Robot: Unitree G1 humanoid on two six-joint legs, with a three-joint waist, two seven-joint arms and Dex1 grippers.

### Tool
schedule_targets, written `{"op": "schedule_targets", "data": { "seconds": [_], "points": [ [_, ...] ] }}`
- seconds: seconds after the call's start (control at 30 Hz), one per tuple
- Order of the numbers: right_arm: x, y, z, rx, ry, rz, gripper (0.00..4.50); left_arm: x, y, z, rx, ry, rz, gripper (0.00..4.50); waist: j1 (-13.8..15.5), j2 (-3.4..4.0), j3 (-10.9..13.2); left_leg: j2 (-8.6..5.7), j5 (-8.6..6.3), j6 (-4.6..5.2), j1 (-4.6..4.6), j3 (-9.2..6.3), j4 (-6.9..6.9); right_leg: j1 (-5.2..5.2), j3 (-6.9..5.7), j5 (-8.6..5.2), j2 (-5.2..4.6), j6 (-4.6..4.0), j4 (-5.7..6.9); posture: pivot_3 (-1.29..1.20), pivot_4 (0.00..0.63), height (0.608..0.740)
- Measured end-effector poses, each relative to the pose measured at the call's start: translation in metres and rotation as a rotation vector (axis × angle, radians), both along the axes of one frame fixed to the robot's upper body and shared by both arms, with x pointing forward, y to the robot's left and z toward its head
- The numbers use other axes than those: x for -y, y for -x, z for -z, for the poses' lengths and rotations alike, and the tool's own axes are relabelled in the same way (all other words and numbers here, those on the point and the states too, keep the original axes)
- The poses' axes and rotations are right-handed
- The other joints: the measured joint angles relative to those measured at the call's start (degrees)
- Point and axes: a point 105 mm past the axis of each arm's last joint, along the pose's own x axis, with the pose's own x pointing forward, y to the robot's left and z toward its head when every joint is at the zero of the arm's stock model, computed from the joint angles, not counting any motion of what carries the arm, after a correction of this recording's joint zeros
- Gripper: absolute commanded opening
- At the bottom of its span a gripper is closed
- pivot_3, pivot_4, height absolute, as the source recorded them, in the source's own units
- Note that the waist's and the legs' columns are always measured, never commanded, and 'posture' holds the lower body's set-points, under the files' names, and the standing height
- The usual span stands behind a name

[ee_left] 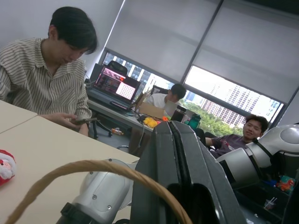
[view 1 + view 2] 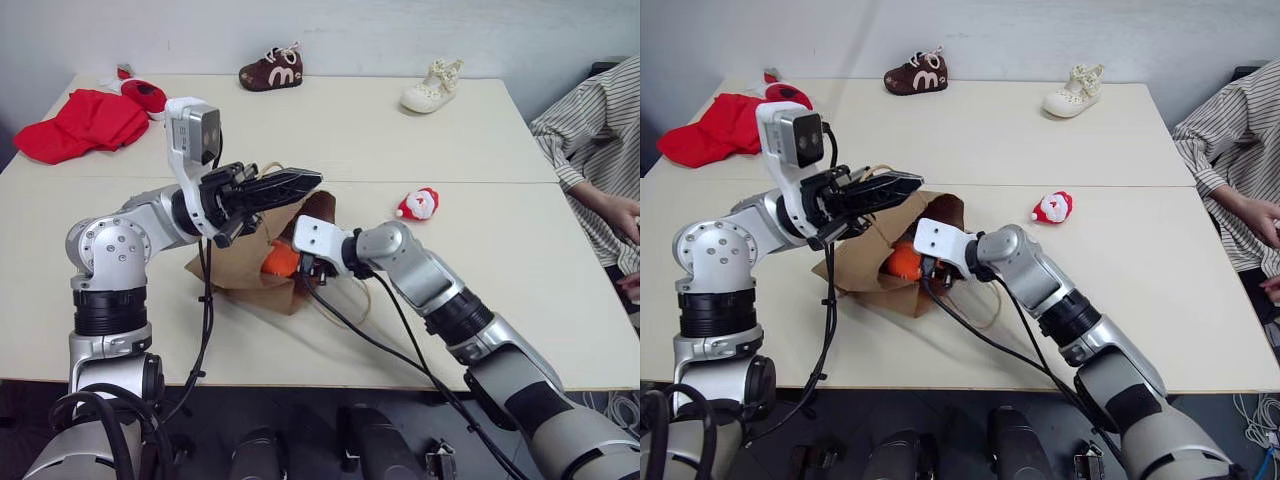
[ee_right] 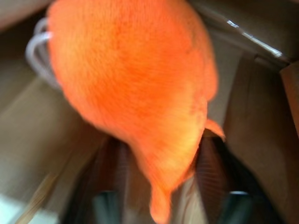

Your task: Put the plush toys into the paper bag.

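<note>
One "m" on brown shoe (image 2: 271, 70) – left gripper (image 2: 300, 182) clenched on bag handle (image 1: 93, 169); right gripper (image 3: 161, 186) spread, orange toy (image 3: 135, 93) between.

Two pale tables (image 2: 470, 330) stand pushed together, with a seam running across between them. On the far one a brown baby shoe (image 2: 271, 70) with white laces sits near the back edge, and a cream baby shoe (image 2: 432, 88) lies well apart from it toward the right. A crumpled red cloth (image 2: 82, 124) is heaped at the far left corner (a smaller red-and-white item just beside it is too small to tell). A person in a striped shirt (image 2: 590, 140) sits at the right edge, looking down at something held in both hands. Behind, in the left wrist view, an open laptop (image 1: 114, 86) glows on a desk by the windows, and two more people (image 1: 243, 135) sit there.
</note>
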Motion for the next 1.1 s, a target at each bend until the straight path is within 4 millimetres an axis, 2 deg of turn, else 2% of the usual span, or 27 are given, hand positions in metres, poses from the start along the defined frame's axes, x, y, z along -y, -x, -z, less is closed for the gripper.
{"op": "schedule_targets", "data": {
  "seconds": [0.13, 0.3, 0.37, 0.4, 0.47, 0.53, 0.63, 0.7, 0.8, 0.87, 1.0, 1.1],
  "points": [
    [0.036, 0.007, -0.021, 0.020, -0.054, -0.003, 4.43, -0.003, -0.002, 0.003, -0.003, 0.010, -0.019, 0.00, 0.30, -0.01, 0.00, -0.02, 0.00, 0.00, -0.01, -0.02, 0.01, 0.02, -0.02, 0.00, -0.01, 0.01, -0.08, 0.00, 0.150, 0.740],
    [0.076, 0.052, -0.025, -0.106, -0.241, -0.144, 4.47, -0.005, -0.003, 0.002, 0.013, 0.017, -0.039, 0.00, 0.48, -0.04, 0.01, -0.01, -0.01, -0.01, -0.01, -0.05, -0.07, 0.06, -0.04, 0.00, 0.07, 0.01, -0.18, 0.00, 0.150, 0.740],
    [0.115, 0.058, -0.027, -0.084, -0.391, -0.022, 4.47, -0.006, -0.005, 0.001, 0.031, 0.017, -0.057, 0.00, 0.91, -0.06, 0.02, -0.02, -0.01, -0.01, -0.01, -0.05, -0.07, 0.09, -0.03, 0.01, 0.06, 0.02, -0.23, 0.00, 0.150, 0.740],
    [0.147, 0.055, -0.027, -0.030, -0.458, 0.119, 4.47, -0.007, -0.005, 0.001, 0.046, 0.017, -0.072, 0.00, 1.42, -0.07, 0.02, -0.05, -0.02, 0.00, -0.01, -0.04, -0.08, 0.10, -0.01, 0.03, 0.05, 0.05, -0.27, 0.00, 0.150, 0.740],
    [0.201, 0.058, -0.023, 0.083, -0.505, 0.335, 4.47, -0.011, -0.008, -0.001, 0.074, 0.016, -0.107, 0.00, 1.87, -0.07, 0.02, -0.09, -0.02, 0.02, 0.00, -0.01, -0.06, 0.12, 0.07, 0.06, 0.07, 0.11, -0.29, 0.00, 0.150, 0.740],
    [0.241, 0.068, -0.013, 0.165, -0.487, 0.509, 4.47, -0.013, -0.009, -0.001, 0.097, 0.012, -0.131, 0.00, 1.86, -0.07, 0.02, -0.08, -0.02, 0.02, 0.06, 0.01, -0.06, 0.19, 0.13, 0.07, 0.12, 0.12, -0.30, 0.00, 0.150, 0.740],
    [0.280, 0.085, 0.014, 0.187, -0.402, 0.709, 4.47, -0.013, -0.010, 0.001, 0.112, 0.002, -0.151, 0.00, 1.64, -0.07, 0.02, -0.05, -0.01, 0.01, 0.14, 0.08, -0.06, 0.21, 0.24, 0.07, 0.19, 0.13, -0.25, 0.00, 0.150, 0.740],
    [0.290, 0.091, 0.028, 0.171, -0.353, 0.785, 4.47, -0.012, -0.011, 0.002, 0.121, -0.011, -0.159, 0.00, 1.14, -0.07, 0.02, -0.04, 0.00, -0.02, 0.21, 0.16, -0.06, 0.21, 0.32, 0.07, 0.22, 0.13, -0.16, 0.00, 0.150, 0.740],
    [0.289, 0.085, 0.030, 0.184, -0.324, 0.804, 4.47, -0.010, -0.012, 0.004, 0.130, -0.028, -0.166, 0.00, 0.24, -0.07, 0.03, -0.04, 0.06, -0.10, 0.27, 0.18, -0.06, 0.21, 0.35, 0.08, 0.23, 0.11, -0.02, 0.00, 0.150, 0.740],
    [0.277, 0.065, 0.020, 0.190, -0.331, 0.769, 4.47, -0.009, -0.012, 0.005, 0.135, -0.038, -0.165, 0.00, -0.17, -0.06, 0.03, -0.04, 0.10, -0.14, 0.31, 0.20, -0.05, 0.20, 0.37, 0.10, 0.25, 0.09, 0.05, 0.00, 0.150, 0.740],
    [0.244, 0.013, -0.016, 0.221, -0.320, 0.656, 4.47, -0.006, -0.013, 0.006, 0.140, -0.055, -0.167, 0.00, -0.26, -0.01, 0.06, -0.01, 0.20, -0.20, 0.30, 0.12, -0.06, 0.15, 0.34, 0.07, 0.30, 0.00, 0.13, 0.00, 0.150, 0.740],
    [0.227, -0.028, -0.032, 0.201, -0.274, 0.637, 4.47, -0.006, -0.013, 0.007, 0.143, -0.061, -0.172, 0.00, -0.08, -0.01, 0.06, 0.01, 0.21, -0.20, 0.22, 0.11, -0.08, 0.08, 0.31, 0.05, 0.29, -0.03, 0.09, 0.00, 0.150, 0.740]
  ]
}}
